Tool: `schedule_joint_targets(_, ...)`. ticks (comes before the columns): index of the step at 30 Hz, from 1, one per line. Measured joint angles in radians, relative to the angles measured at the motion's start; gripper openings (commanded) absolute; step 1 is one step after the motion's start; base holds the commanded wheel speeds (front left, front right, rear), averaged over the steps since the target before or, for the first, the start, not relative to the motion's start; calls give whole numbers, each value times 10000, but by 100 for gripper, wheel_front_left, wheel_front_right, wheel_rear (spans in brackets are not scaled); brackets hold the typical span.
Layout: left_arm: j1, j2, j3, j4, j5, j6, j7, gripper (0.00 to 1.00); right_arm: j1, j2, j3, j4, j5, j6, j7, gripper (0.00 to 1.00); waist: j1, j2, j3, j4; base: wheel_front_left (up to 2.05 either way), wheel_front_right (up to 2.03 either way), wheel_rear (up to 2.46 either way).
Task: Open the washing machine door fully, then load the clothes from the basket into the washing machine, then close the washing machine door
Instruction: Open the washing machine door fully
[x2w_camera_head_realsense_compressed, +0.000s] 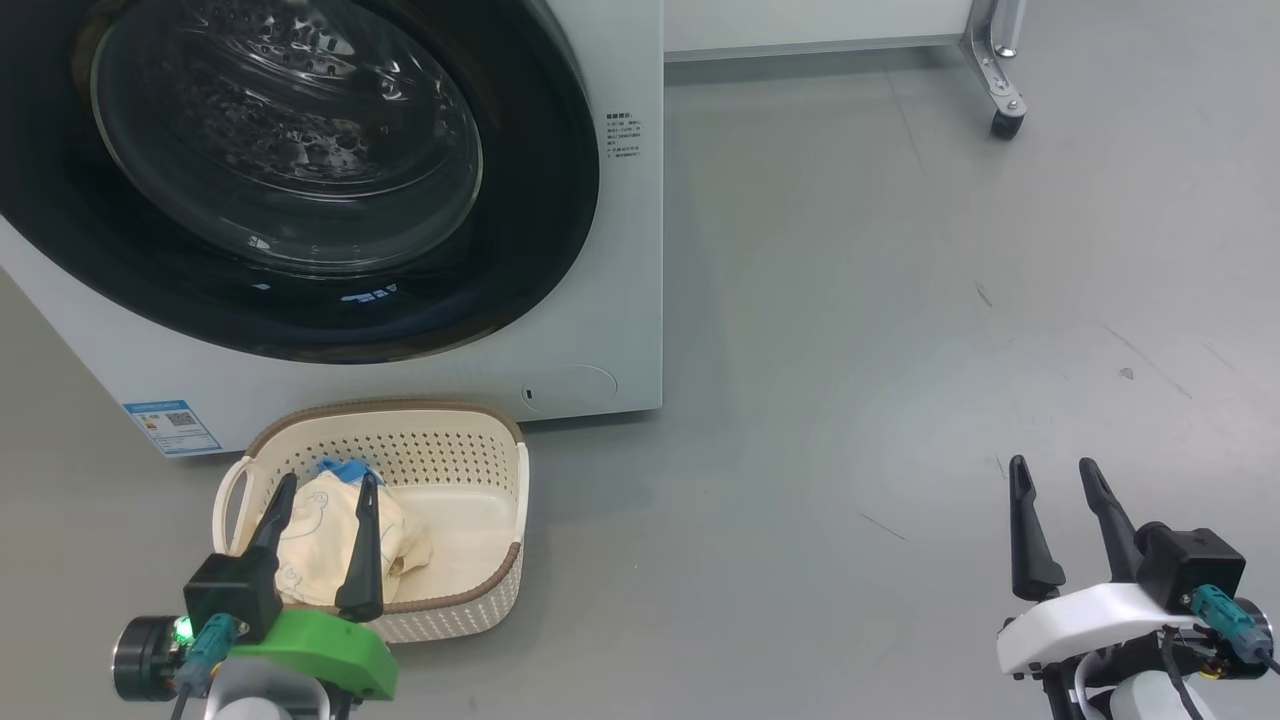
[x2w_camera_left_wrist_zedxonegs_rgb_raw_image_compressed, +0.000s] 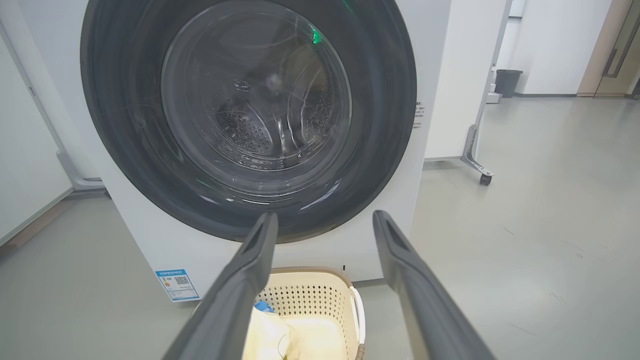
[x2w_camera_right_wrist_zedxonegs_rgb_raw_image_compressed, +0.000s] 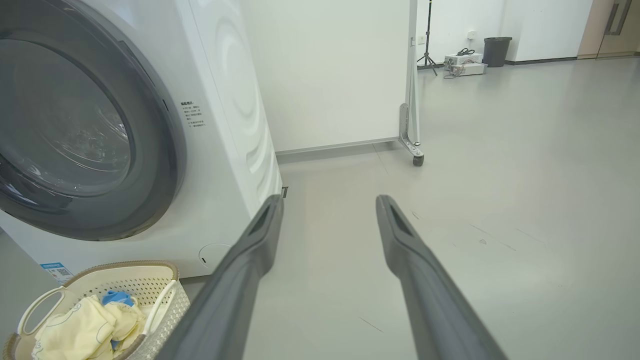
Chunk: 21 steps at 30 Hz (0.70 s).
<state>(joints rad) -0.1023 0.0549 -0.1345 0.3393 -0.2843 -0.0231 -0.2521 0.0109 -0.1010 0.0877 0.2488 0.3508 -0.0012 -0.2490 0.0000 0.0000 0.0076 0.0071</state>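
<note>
The white washing machine (x2w_camera_head_realsense_compressed: 620, 250) (x2w_camera_right_wrist_zedxonegs_rgb_raw_image_compressed: 225, 125) stands at the upper left with its round black-rimmed door (x2w_camera_head_realsense_compressed: 300, 170) (x2w_camera_left_wrist_zedxonegs_rgb_raw_image_compressed: 250, 115) (x2w_camera_right_wrist_zedxonegs_rgb_raw_image_compressed: 75, 135) shut against the front. On the floor before it sits the cream basket (x2w_camera_head_realsense_compressed: 500, 500) (x2w_camera_left_wrist_zedxonegs_rgb_raw_image_compressed: 320, 295) (x2w_camera_right_wrist_zedxonegs_rgb_raw_image_compressed: 165, 295) holding pale yellow clothes (x2w_camera_head_realsense_compressed: 320, 530) (x2w_camera_right_wrist_zedxonegs_rgb_raw_image_compressed: 80, 330) with a blue cuff. My left gripper (x2w_camera_head_realsense_compressed: 328, 485) (x2w_camera_left_wrist_zedxonegs_rgb_raw_image_compressed: 325, 220) hovers open above the basket, nothing between its fingers. My right gripper (x2w_camera_head_realsense_compressed: 1052, 468) (x2w_camera_right_wrist_zedxonegs_rgb_raw_image_compressed: 330, 202) hangs open over bare floor, well right of the machine.
A white panel on a metal foot with a castor (x2w_camera_head_realsense_compressed: 1005, 122) (x2w_camera_right_wrist_zedxonegs_rgb_raw_image_compressed: 418, 160) stands behind the machine's right side. A dark bin (x2w_camera_right_wrist_zedxonegs_rgb_raw_image_compressed: 496, 50) and boxes sit by the far wall. Grey floor (x2w_camera_head_realsense_compressed: 900, 350) stretches to the right.
</note>
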Motion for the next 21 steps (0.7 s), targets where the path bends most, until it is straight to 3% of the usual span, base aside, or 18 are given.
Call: schedule_joint_targets(21,-6,-27,46,21,42,-75,0,100,-17,36,-54,27,0,209,0,0,0,0,60,30,0,0,0)
